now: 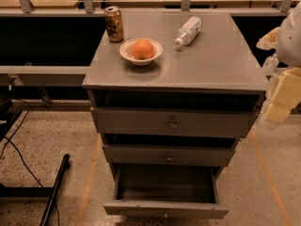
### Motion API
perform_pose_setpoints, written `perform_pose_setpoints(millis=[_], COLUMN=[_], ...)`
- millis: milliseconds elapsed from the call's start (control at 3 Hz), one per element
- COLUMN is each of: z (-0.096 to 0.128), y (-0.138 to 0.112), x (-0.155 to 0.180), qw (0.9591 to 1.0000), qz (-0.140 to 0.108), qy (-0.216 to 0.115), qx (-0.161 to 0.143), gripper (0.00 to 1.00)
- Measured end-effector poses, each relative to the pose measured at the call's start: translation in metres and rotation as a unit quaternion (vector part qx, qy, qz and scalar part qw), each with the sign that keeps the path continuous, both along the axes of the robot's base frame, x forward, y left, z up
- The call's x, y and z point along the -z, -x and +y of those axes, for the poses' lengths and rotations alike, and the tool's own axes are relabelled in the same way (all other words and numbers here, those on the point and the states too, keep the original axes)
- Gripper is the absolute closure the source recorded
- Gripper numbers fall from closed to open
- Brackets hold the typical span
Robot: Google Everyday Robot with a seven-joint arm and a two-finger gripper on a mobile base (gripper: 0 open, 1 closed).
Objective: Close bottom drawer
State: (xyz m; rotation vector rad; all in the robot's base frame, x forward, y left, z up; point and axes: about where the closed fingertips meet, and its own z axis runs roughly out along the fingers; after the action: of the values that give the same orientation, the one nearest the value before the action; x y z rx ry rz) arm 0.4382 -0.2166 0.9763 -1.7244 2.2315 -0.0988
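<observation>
Status: bottom drawer (165,209) open toward camera, long axis left-right | gripper (283,98) right of cabinet (216,55), state cannot tell

Right of the cabinet (221,65), a white rounded arm (290,32) ends in the cream, blocky gripper (282,98).
</observation>
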Motion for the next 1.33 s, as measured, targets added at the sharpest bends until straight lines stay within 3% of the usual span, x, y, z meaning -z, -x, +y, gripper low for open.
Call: perform_pose_setpoints(millis=[333,667,1000,1333], z=[0.0,-0.005,-0.008,-0.002], y=[0.0,0.003,0.003,0.0], x=[0.0,0.041,0.131,0.219], qw=[1.0,0.9991,0.9941,0.9867], qz=[0.0,0.037,0.096,0.15], qy=[0.0,-0.022,-0.049,-0.062], qx=[0.0,0.003,-0.006,-0.013], gripper=[0.0,0.0,0.0,0.0])
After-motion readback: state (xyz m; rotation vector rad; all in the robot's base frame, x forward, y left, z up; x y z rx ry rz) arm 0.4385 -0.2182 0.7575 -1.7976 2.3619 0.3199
